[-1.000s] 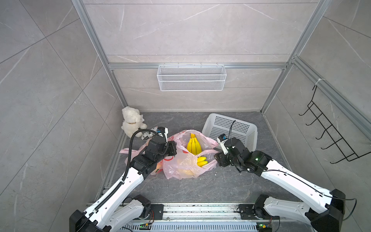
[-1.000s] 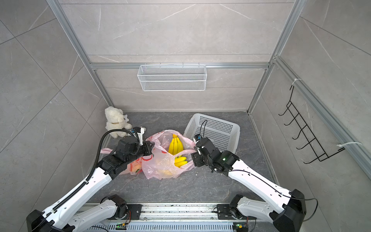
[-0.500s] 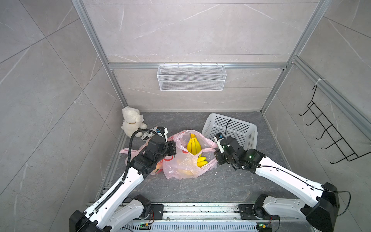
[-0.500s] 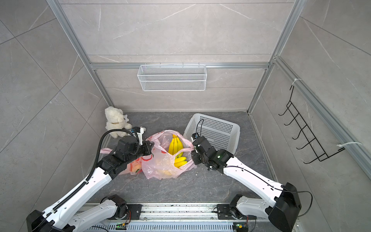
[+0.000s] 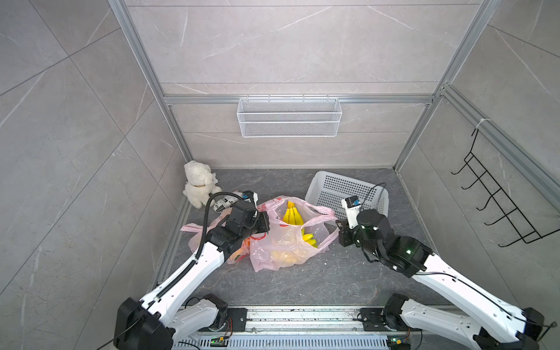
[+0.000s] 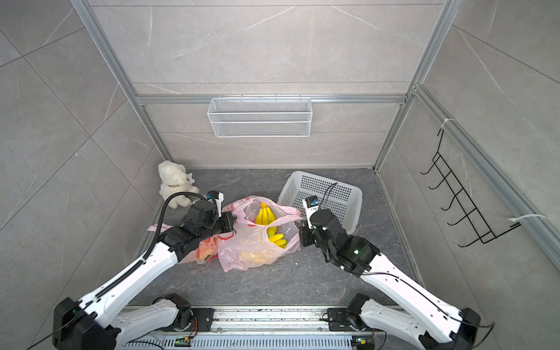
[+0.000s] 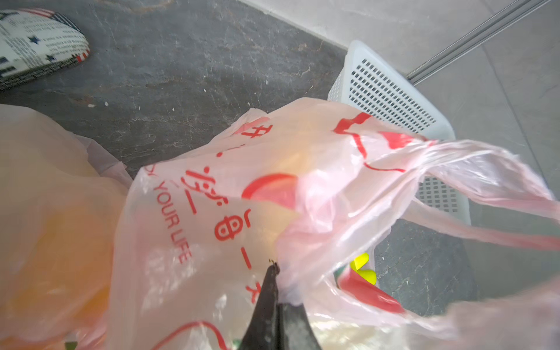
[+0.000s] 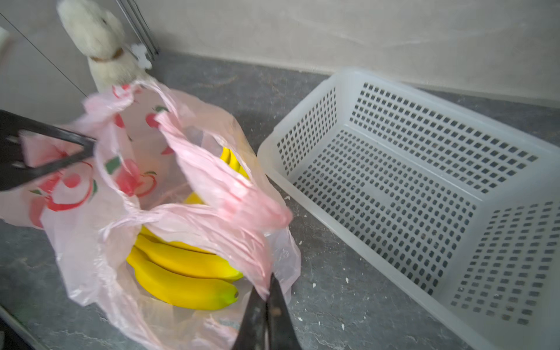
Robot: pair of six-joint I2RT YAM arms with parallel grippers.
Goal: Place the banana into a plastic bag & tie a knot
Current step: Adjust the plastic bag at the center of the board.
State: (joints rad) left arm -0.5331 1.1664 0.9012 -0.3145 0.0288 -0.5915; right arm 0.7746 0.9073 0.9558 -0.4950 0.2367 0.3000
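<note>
Pink translucent plastic bag sits mid-floor with its mouth open and the banana bunch inside. At its left rim the left gripper is pinched tight on the film; the right gripper is clamped on a right-hand handle strip. A second bag lies touching on the left. Farther back, a white perforated basket stands right and a plush bear sits in the far-left corner.

The bag is thin, crinkled, glossy pink plastic. The bananas have smooth skin. The basket is matt white perforated plastic.
</note>
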